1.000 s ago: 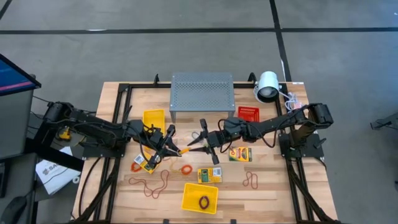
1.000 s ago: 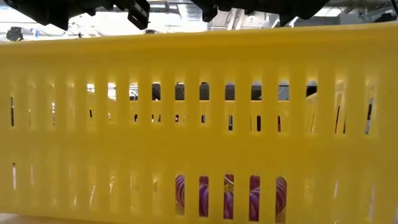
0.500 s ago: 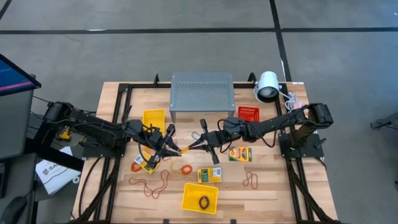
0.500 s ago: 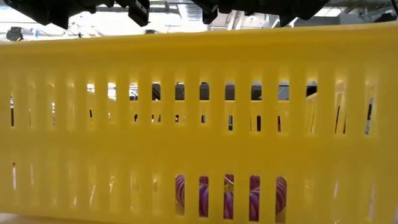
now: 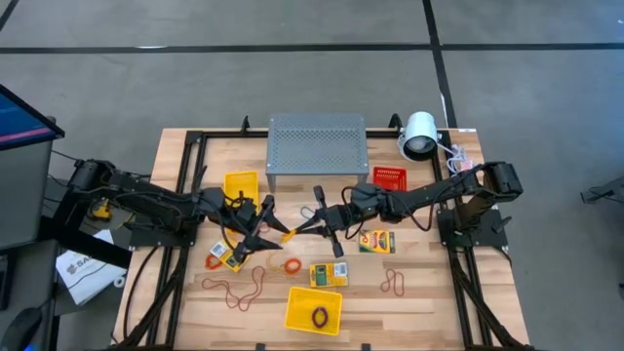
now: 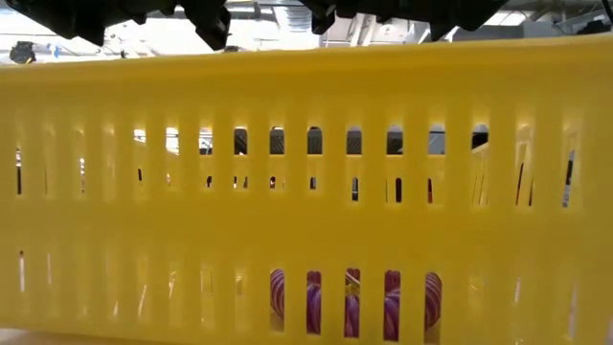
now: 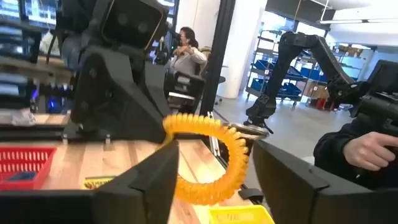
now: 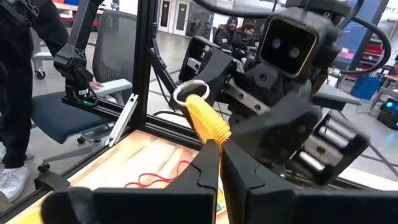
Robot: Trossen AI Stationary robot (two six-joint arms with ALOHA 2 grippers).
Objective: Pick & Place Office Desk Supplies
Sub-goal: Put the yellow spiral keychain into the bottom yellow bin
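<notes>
Two arms meet mid-tabletop (image 5: 185,302). Right pincer (image 5: 295,231) pressed together, pinching yellow coil band (image 5: 289,234) held above the tabletop centre. Left pincer (image 5: 261,239) spread, fingers either side of coil (image 7: 211,158). Crayon box (image 5: 329,275) toward front edge, red band (image 5: 292,265) beside it.

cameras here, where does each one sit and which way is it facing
High view: overhead, straight down on table; both arms, left gripper, right gripper.
Low view: table height, blocked by yellow basket; arm parts above.
Left wrist view: over own open fingers at yellow coil ring.
Right wrist view: own shut fingers pinching it.
Shared: the ring, both wrist views.
</notes>
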